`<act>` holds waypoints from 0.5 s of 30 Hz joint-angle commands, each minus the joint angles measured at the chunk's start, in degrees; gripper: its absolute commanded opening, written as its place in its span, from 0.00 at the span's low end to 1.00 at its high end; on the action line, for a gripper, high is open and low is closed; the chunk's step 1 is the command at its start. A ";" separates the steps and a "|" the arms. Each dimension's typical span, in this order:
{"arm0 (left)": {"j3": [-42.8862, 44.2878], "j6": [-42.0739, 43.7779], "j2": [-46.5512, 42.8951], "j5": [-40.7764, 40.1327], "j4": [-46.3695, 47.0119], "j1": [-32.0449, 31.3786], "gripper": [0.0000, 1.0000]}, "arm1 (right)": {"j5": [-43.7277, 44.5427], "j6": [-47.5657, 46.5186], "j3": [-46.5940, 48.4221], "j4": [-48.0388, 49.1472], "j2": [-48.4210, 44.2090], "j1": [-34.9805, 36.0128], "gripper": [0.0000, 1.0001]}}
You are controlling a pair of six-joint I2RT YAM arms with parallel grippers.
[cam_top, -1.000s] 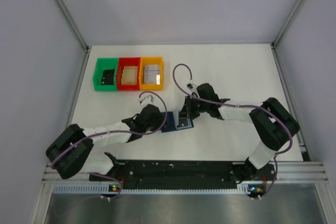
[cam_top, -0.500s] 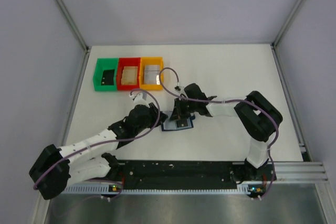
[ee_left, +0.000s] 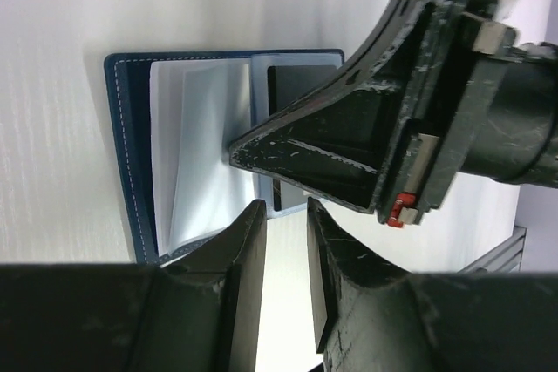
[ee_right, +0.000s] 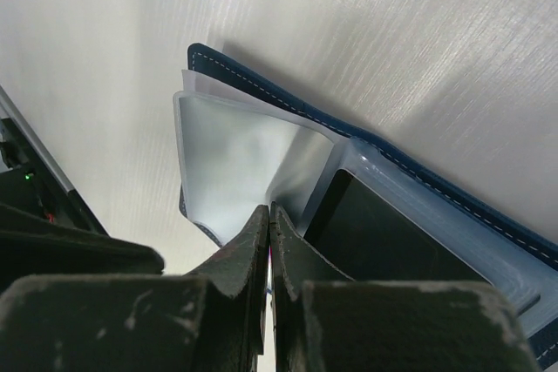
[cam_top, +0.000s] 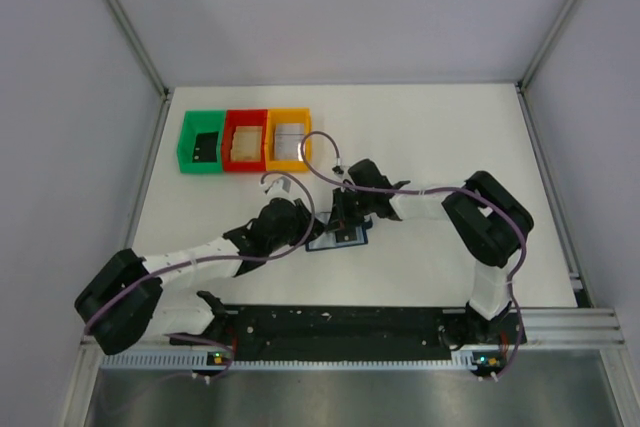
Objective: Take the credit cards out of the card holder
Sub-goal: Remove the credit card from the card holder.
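Top external view: at the table's (cam_top: 450,127) far left stand a green bin (cam_top: 203,116), a red bin (cam_top: 245,115) and an orange bin (cam_top: 288,113), touching in a row. Nearer, toward the middle, the left gripper (cam_top: 306,234) reaches in from the left, with its tips at the holder's (cam_top: 340,240) edge. The left wrist view shows its fingers (ee_left: 235,267) a little apart, released, with pale table in the gap.

The holder lies open and flat on the table, between the two grippers. The right gripper (cam_top: 346,224) comes down on it from the right, clenched. In the right wrist view its closed tips press on a clear sleeve (ee_right: 235,163). A dark card (ee_right: 392,246) sits in the slot just beside the sleeve. Whether the tips pinch the sleeve, I cannot tell.
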 commanded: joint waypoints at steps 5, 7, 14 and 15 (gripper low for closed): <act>2.96 -2.80 10.23 -4.18 5.05 0.08 0.24 | 1.35 -1.66 1.67 -0.94 -1.48 0.74 0.00; 2.62 -3.42 11.38 -5.07 5.66 0.78 0.23 | 2.75 -2.45 1.32 -2.08 -3.59 0.74 0.00; 2.26 -3.16 14.19 -3.58 6.28 2.71 0.21 | 7.50 -2.98 -1.40 -5.78 -12.20 -0.84 0.00; 2.17 -3.25 14.20 -3.49 6.28 2.89 0.20 | 7.85 -2.72 -2.02 -5.69 -13.17 -1.45 0.00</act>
